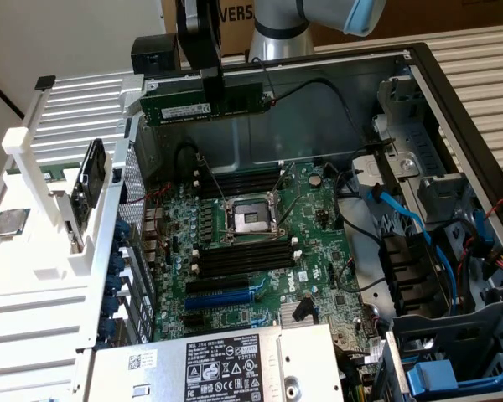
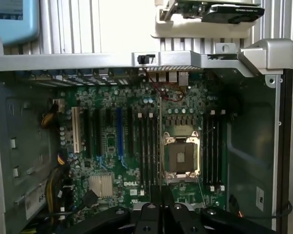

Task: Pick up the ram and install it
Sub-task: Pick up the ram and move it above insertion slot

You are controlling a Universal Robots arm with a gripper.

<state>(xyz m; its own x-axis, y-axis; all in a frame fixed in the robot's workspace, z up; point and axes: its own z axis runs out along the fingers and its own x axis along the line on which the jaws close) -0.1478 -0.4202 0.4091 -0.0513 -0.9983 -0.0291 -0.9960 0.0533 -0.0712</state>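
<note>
Green ram (image 1: pixel 184 109) (white label strip); green motherboard (image 1: pixel 318 243) with blue slot (image 1: pixel 220 297).

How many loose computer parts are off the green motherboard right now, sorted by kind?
Green memory stick, held in the air: 1
Square silver processor chip, lying on the white rack: 1
Expansion card, standing in the same rack: 1
Another green stick, lying in the same rack: 1
Total: 4

The gripper (image 2: pixel 161 201) clamps the ram (image 2: pixel 160 146), seen edge-on, over the motherboard (image 2: pixel 107 146); its thin edge lies between the socket (image 2: pixel 181 158) and the slots (image 2: pixel 146 146).
</note>
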